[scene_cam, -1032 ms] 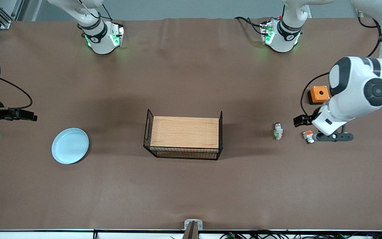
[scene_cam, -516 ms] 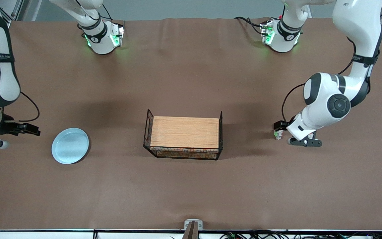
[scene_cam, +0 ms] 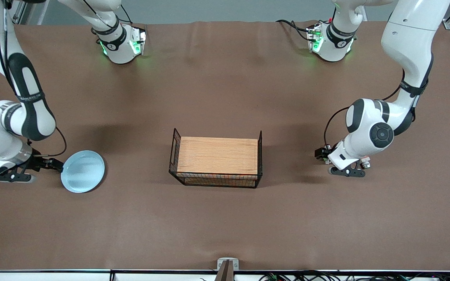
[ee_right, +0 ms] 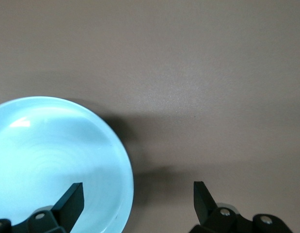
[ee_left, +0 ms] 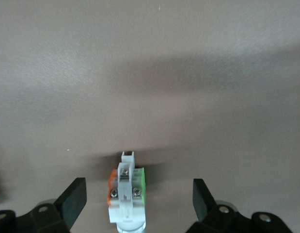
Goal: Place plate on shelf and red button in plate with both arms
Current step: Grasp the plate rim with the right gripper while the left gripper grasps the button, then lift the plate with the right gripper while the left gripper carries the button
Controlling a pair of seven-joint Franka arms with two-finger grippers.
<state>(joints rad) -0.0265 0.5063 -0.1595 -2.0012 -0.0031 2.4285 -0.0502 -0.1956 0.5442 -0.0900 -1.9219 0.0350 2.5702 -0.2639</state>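
Observation:
The pale blue plate [scene_cam: 83,171] lies on the table toward the right arm's end; it also shows in the right wrist view [ee_right: 53,160]. My right gripper [scene_cam: 55,166] is open and straddles the plate's rim [ee_right: 138,199]: one finger is over the plate, the other over the table. The red button [ee_left: 126,194] lies on the table between the open fingers of my left gripper [ee_left: 138,201], apart from both. Its white body, green side patch and metal ring show; the red face is hidden. In the front view my left gripper [scene_cam: 322,153] covers most of the button.
The wooden-topped wire rack [scene_cam: 217,156] stands mid-table between the two arms. A small white piece with an orange-red block [scene_cam: 365,164] peeks out from under the left hand. The brown tablecloth [scene_cam: 225,226] is bare around them.
Both arms have swung in and come down. My left gripper moved from beside the orange box to over the red button. My right gripper moved to the plate's rim.

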